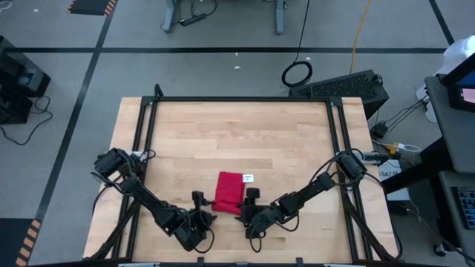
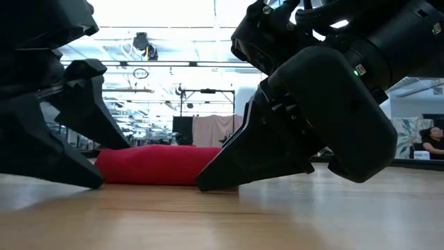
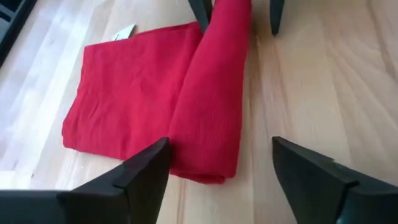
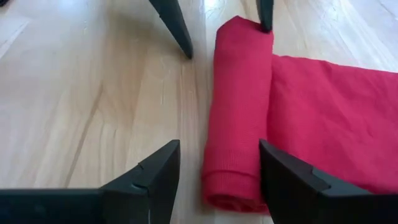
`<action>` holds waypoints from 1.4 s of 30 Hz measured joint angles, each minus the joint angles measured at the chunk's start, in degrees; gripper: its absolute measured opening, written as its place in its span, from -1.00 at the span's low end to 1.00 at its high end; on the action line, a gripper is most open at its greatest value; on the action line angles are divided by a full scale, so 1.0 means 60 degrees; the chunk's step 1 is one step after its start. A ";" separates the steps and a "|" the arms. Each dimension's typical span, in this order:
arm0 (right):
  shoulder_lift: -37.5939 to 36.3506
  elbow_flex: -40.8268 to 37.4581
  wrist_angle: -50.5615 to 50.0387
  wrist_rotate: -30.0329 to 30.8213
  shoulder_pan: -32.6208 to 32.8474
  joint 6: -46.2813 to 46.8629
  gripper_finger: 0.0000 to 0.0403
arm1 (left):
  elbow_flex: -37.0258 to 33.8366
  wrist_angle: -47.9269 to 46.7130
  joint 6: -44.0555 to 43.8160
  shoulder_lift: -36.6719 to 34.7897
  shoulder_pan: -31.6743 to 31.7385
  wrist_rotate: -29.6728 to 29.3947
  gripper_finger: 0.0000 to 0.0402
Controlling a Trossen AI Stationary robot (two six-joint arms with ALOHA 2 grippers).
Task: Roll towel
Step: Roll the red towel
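Towel (image 1: 229, 192) half rolled on bench (image 1: 245, 133), roll between both jaws. Left gripper (image 3: 221, 171) released; right gripper (image 4: 219, 169) spread, straddling roll end. Best: nudge both ends evenly, keeping the roll tight.

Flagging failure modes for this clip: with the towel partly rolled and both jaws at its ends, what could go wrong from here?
1. The left gripper stands open around the roll's end, so the rolled part of the red towel may loosen and unroll.
2. The right gripper straddles the other end; uneven pushing could skew the roll.
3. The flat remainder lies loose on the wooden table and may slide instead of rolling.
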 joint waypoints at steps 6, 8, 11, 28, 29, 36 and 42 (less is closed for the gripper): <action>0.0004 0.0000 0.0000 0.0011 0.0004 0.0000 -0.03 | -0.0166 0.0302 0.0017 -0.0015 0.0159 0.0292 0.14; 0.0004 0.0000 -0.0004 0.0011 0.0004 -0.0009 -0.03 | -0.0181 0.0342 0.0061 -0.0015 0.0218 0.0334 0.07; 0.0004 0.0000 -0.0007 0.0015 0.0000 -0.0034 -0.03 | -0.0180 0.0339 0.0114 -0.0024 0.0376 0.0532 0.00; -0.0495 -0.0072 -0.0219 0.2156 0.0731 -0.2025 -0.02 | -0.0156 0.0346 0.1329 -0.0055 0.1505 0.3177 -0.81; -0.0624 -0.0069 -0.0219 0.2368 0.0871 -0.2275 -0.02 | -0.0156 0.0328 0.1365 -0.0066 0.1556 0.3298 -0.82; -0.0955 -0.0036 -0.0324 0.3030 0.1654 -0.2541 -0.02 | -0.0185 0.0224 0.1358 -0.0514 0.2087 0.5156 -0.75; -0.0500 -0.0018 0.0321 0.3537 0.1689 -0.1671 -0.02 | -0.0192 0.0217 0.1331 -0.0754 0.2643 0.6909 -0.74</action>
